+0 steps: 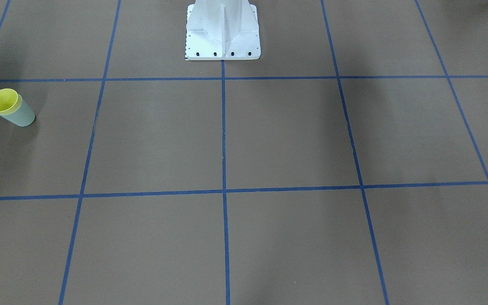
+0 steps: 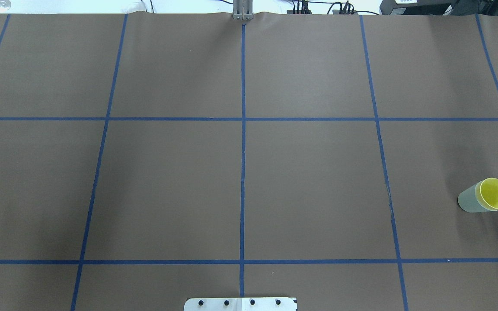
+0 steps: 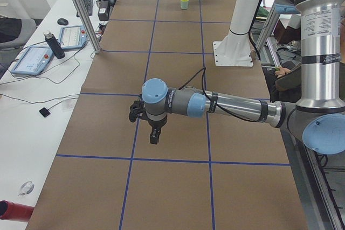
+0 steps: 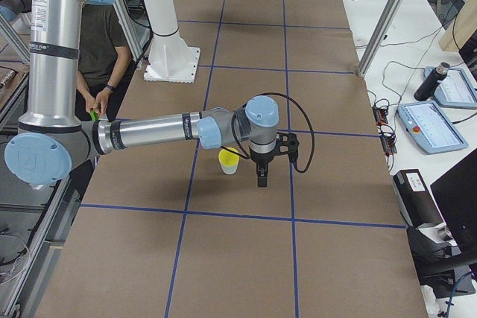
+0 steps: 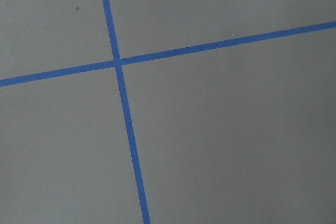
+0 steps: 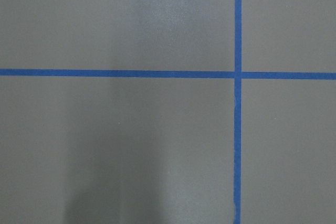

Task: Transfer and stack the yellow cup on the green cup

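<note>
The yellow cup [image 1: 3,101] sits nested inside the green cup [image 1: 21,114], upright on the table far out on my right side. The stack also shows in the overhead view, yellow cup [image 2: 496,193] in green cup [image 2: 469,202]. In the exterior right view the stack [image 4: 229,161] stands just beside my right gripper [image 4: 261,179], which hangs above the table, apart from it. My left gripper [image 3: 154,137] hangs over bare table at the opposite end, holding nothing. Both grippers show only in the side views, and both are wide open. The wrist views show only table.
The brown table carries a blue tape grid [image 2: 243,119]. The white robot pedestal [image 1: 223,34] stands at the middle of my edge. Aluminium posts [image 4: 391,13] and a desk with tablets [image 3: 32,57] flank the far side. A person [image 4: 100,50] sits behind the right arm.
</note>
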You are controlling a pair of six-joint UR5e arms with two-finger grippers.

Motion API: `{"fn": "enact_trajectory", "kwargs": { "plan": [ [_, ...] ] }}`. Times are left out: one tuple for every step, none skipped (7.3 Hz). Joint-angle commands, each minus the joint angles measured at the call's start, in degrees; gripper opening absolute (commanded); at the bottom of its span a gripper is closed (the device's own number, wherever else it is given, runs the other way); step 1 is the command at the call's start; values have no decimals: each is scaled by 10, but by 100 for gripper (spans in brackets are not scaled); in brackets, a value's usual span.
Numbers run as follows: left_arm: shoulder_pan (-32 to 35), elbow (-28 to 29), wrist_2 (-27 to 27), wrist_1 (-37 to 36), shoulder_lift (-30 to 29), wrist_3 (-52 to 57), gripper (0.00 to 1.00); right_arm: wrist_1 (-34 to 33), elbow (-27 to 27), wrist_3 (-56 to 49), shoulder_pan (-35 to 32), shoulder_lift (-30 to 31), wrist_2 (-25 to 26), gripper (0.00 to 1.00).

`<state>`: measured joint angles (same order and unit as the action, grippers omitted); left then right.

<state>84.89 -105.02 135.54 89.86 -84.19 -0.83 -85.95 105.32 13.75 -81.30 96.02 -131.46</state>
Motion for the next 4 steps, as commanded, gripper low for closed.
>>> {"fn": "enact_trajectory", "kwargs": {
  "plan": [
    [-1, -1, -27, -5, -8, 3, 100, -66, -30, -32, -14, -63, 8, 100],
    [-1, 1, -27, -4, -11, 2, 100, -63, -38, -32, -14, -58, 8, 100],
    [-1, -3, -26, -4, -11, 1, 100, -61, -49, -32, -14, -64, 5, 100],
    [-1, -5, -21, -2, -10, 1, 100, -61, -50, -24, -14, -65, 1, 100]
  ]
}}
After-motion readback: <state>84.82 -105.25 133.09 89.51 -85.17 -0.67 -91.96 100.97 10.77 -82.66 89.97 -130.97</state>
